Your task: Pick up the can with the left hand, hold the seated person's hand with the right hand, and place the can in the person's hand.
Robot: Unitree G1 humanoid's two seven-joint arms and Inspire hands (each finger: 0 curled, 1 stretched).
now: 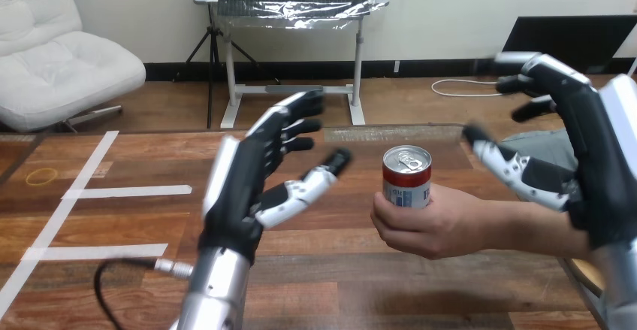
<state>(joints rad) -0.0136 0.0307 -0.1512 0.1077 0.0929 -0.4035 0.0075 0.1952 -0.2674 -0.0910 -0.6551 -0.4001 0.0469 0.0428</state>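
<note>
One can (pixel 406 180) in person's hand (pixel 428 228) | between left hand (pixel 248 180), right hand (pixel 593 172), apart

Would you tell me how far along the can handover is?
Done: the can sits upright in the person's hand. In hand: nothing; the left hand is open beside the can, clear of it, the right hand open over the person's forearm. Left: apparently only drawing the arms back.

The person's hand (pixel 428 228) grips the upright can (pixel 406 180) above the bench (pixel 113 270). The left hand (pixel 252 172), spread, stands beside it, apart; the right hand (pixel 586 165), also spread, is at the wrist (pixel 526 228), perhaps touching.
</note>
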